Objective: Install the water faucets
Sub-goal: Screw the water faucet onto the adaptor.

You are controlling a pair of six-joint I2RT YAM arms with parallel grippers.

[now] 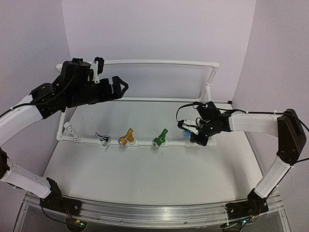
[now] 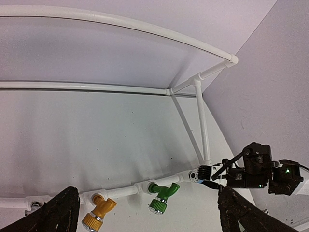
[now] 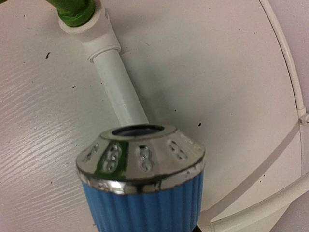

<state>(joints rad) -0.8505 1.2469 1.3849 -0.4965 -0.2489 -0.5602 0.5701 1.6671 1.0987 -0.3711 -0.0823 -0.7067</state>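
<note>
Faucets: four in a row along the front pipe of the frame. From left to right they are the silver faucet, yellow faucet, green faucet and blue faucet.
Silver, yellow, green: each sits at a joint of the front pipe, apart from its neighbours, with its round nozzle turned toward the near edge of the counter.
Blue faucet: at the right end of the front pipe, just beside the frame's front right corner. In the right wrist view its ribbed blue body and chrome nozzle fill the lower middle, and the pipe runs on behind it to the green faucet.
Blue faucet seating: cannot tell whether it is seated in the pipe.
Right gripper: clenched on the blue faucet, low at pipe height, with its arm reaching in from the right.
Left gripper: released, jaws spread wide, grasping nothing. It is raised above the back left part of the frame, well apart from the faucets.
Left wrist view: looks across the frame to the yellow and green faucets and the right gripper.
Frame: white pipe, its base lying on the counter and its back part standing upright near the wall.
Elbow: white, at the left end of the front pipe, left of the silver faucet.
Counter: white, with small dark specks.
</note>
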